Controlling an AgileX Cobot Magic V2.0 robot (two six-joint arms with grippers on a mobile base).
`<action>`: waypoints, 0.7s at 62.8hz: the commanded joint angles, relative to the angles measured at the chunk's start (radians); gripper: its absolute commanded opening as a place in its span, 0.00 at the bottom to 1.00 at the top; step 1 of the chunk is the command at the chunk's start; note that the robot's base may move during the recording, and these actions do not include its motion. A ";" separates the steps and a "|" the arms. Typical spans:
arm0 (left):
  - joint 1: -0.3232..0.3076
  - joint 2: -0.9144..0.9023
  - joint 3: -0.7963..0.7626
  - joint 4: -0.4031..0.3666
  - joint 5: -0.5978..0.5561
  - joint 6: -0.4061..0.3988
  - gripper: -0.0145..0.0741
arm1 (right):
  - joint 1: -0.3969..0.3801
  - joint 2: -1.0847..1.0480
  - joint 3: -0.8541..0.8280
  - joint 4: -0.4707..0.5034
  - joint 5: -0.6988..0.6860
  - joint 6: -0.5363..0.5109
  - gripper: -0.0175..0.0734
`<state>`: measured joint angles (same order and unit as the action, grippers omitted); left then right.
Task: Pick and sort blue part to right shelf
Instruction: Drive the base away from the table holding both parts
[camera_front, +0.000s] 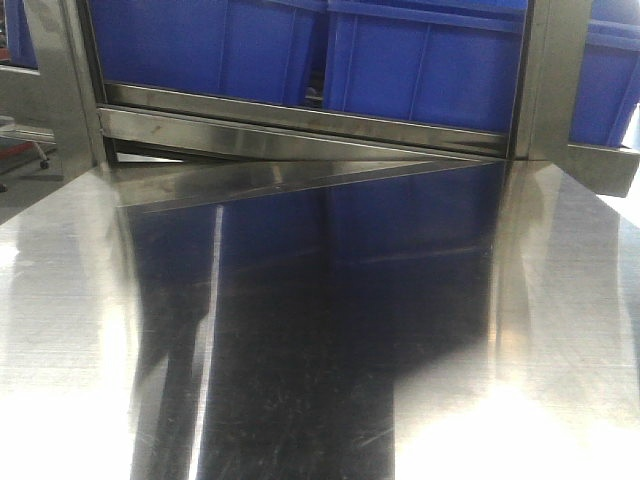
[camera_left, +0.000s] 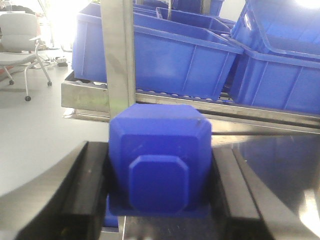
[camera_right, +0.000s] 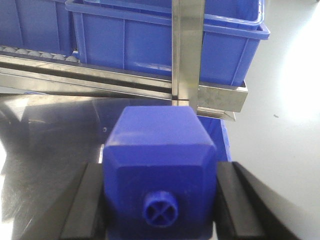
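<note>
In the left wrist view a blue part (camera_left: 160, 145) sits between the black fingers (camera_left: 85, 185) of my left gripper (camera_left: 159, 157), which is shut on its flat sides. In the right wrist view a second blue part (camera_right: 157, 145) has its round capped neck (camera_right: 160, 209) turned toward the camera. My right gripper (camera_right: 159, 172) is shut on this one. The right shelf (camera_right: 100, 80) with roller rails and a steel front bar stands just beyond it. Neither gripper nor either part shows in the front view.
Large blue bins (camera_front: 430, 70) fill the rack behind the steel front bar (camera_front: 300, 125). A shiny steel table (camera_front: 320, 330) lies in front. Upright steel posts (camera_left: 119, 55) (camera_right: 187, 50) stand straight ahead of each gripper. An office chair (camera_left: 20, 35) stands far left.
</note>
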<state>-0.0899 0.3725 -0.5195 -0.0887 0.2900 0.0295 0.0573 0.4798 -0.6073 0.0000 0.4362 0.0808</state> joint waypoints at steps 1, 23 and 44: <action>0.002 0.005 -0.030 -0.001 -0.097 0.002 0.52 | -0.005 0.003 -0.029 -0.006 -0.087 -0.009 0.59; 0.002 0.005 -0.030 -0.001 -0.097 0.002 0.52 | -0.005 0.003 -0.029 -0.006 -0.087 -0.009 0.59; 0.002 0.005 -0.030 -0.001 -0.097 0.002 0.52 | -0.005 0.003 -0.029 -0.006 -0.087 -0.009 0.59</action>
<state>-0.0899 0.3725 -0.5195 -0.0887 0.2900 0.0295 0.0573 0.4798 -0.6073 0.0000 0.4362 0.0808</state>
